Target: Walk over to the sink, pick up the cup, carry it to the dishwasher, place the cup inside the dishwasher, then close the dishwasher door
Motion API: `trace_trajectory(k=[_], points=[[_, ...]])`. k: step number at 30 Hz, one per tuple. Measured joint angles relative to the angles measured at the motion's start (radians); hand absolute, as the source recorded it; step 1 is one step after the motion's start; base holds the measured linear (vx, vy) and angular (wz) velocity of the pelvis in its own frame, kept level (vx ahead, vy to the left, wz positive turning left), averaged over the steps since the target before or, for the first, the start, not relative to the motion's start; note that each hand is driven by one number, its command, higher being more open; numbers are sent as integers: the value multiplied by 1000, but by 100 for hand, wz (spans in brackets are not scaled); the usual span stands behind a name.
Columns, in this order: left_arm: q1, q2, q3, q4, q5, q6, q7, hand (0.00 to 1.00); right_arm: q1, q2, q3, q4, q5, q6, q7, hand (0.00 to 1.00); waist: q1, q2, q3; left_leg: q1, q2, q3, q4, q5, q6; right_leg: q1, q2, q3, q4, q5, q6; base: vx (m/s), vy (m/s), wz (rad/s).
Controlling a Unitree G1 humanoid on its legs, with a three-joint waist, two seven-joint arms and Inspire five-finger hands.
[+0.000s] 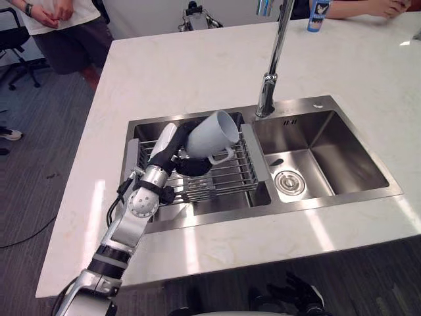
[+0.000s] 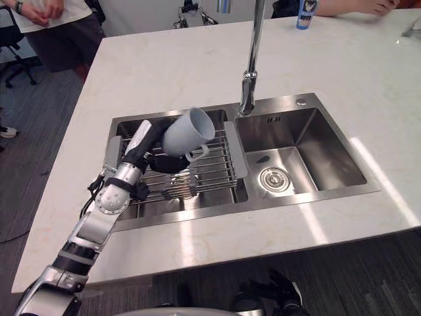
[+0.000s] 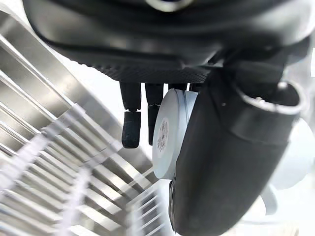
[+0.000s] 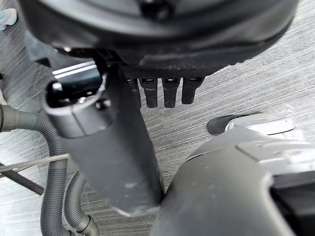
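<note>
A pale grey cup [image 1: 214, 135] with a handle hangs tilted above the wire rack [image 1: 230, 176] in the sink's left basin. My left hand [image 1: 172, 148] is shut on it, coming in from the lower left. In the left wrist view the cup's round base [image 3: 166, 135] sits between the thumb [image 3: 221, 162] and the fingers [image 3: 131, 129], with the rack's bars beneath. My right hand [image 1: 296, 293] hangs low below the counter's front edge; in its own wrist view its fingers [image 4: 167, 93] are relaxed over grey floor, holding nothing.
A tall chrome faucet [image 1: 271, 72] rises behind the divider. The right basin [image 1: 329, 155] has a drain [image 1: 289, 182]. The white stone counter [image 1: 197, 66] surrounds the sink. A blue bottle [image 1: 318, 14] stands at the back. A person [image 1: 62, 29] stands at the far left.
</note>
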Motion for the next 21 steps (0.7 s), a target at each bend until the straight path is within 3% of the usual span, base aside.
trace_trajectory(k=[7,12,17,21], points=[[199,-127,108,-119,-256,-36,71,30,0,1,-2,-5,2,0,-7,90,27,-1,-1,11,1,3,0,-1,0,11,1,9,0,0,0,-7,1,0],[285,-206,111,-233,-344,-44,78,30,4,10,-20,-5,9,1,-21,90,43,-6,-3,22,6,16,0,-5,-4,15,7,24,1,0,0,2,-6,-9],[367,-246,69,-313,-361,-61,74,30,3,14,-22,-8,22,1,-42,90,56,-16,-10,20,17,70,42,-43,-8,-8,14,81,21,0,1,-14,3,-34],[366,-245,-9,-345,-361,-62,73,30,-8,40,-22,-67,30,1,-71,90,67,-43,2,-73,43,112,178,-100,-2,-97,19,134,102,1,3,-35,1,-33]])
